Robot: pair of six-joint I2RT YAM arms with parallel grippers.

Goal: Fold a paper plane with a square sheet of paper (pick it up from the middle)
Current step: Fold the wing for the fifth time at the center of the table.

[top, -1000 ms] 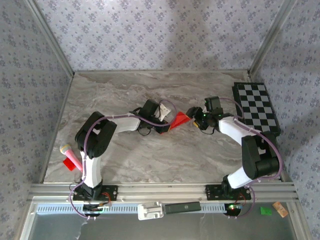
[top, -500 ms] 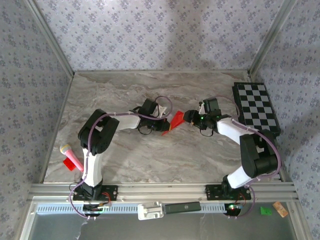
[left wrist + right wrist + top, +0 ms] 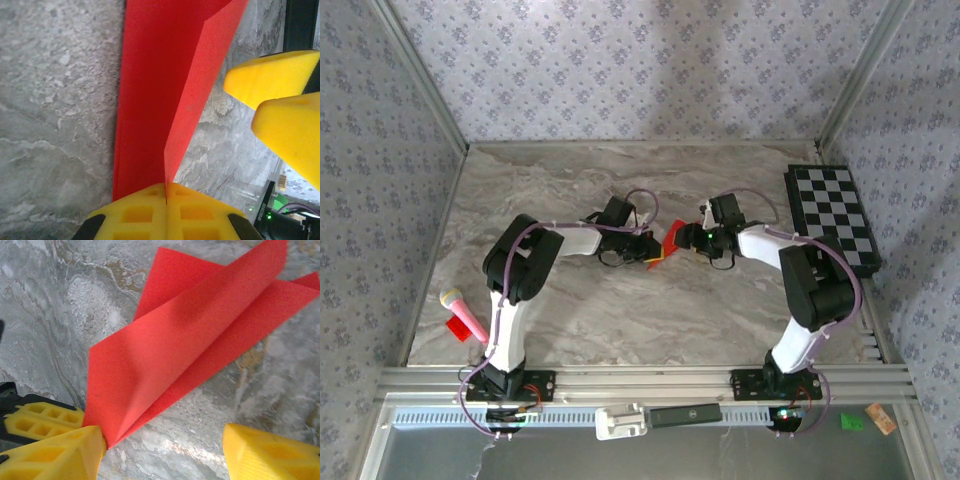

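Red and sharply creased, the square sheet of paper is lying over the middle of the table, its long axis running from the left gripper, which is pinching one end shut, toward the right gripper, whose spread jaws are straddling the pointed end.

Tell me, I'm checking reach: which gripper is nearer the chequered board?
Right. The right gripper is left of the board, open beside the paper; the left gripper, shut on the paper, is farther left.
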